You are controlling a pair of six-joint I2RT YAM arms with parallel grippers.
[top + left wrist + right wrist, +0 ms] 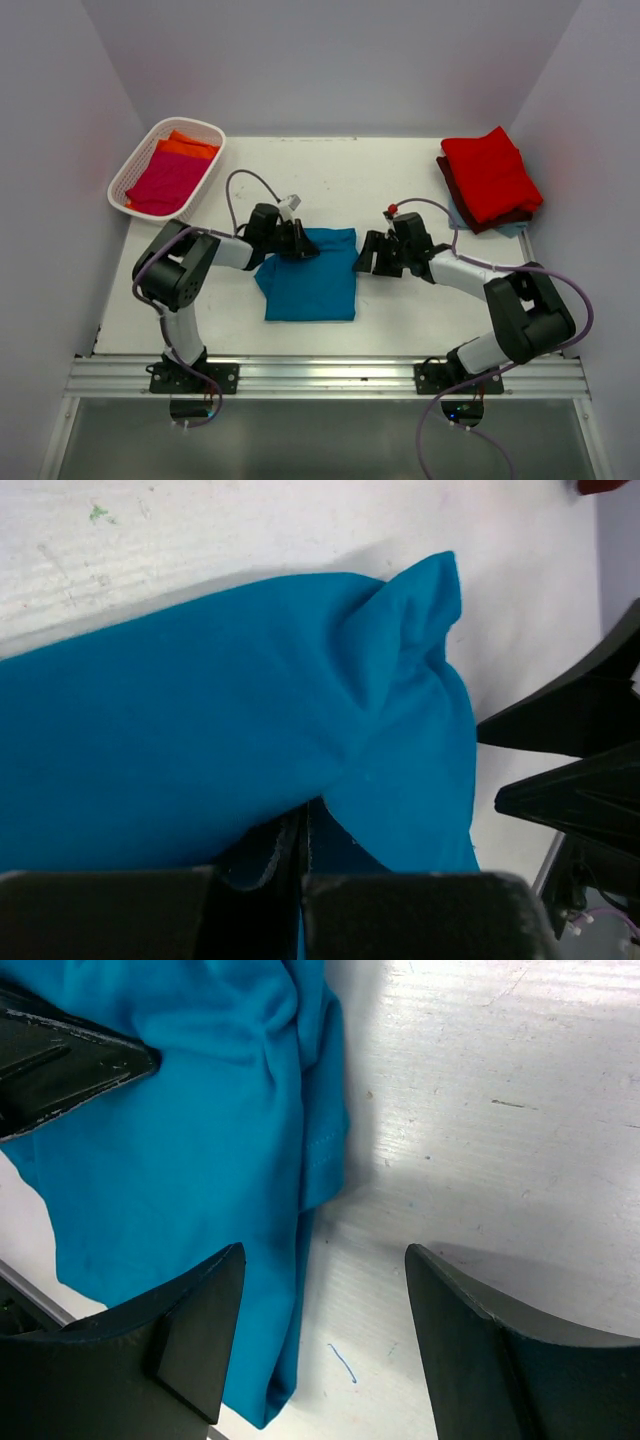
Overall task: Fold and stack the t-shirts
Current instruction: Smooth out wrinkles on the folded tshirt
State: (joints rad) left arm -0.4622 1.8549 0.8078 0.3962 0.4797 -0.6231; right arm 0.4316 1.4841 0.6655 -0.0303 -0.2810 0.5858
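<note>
White table [400,190] carries the folded teal t-shirt [312,285], lying between my two arms, near the front edge. Both my arms are bent at the elbow, forearms low and reaching inward toward each other. My left gripper [303,243] meets the shirt's far part, about midway across, fingers [400,910] pressed together on a fold of the cloth. My right gripper [366,256] hovers at its right edge, fingers [190,1340] apart, one over cloth, one over bare table. At far right a red t-shirt [488,175] tops a stack; at far left a white basket [135,170] holds a magenta t-shirt [165,183].
</note>
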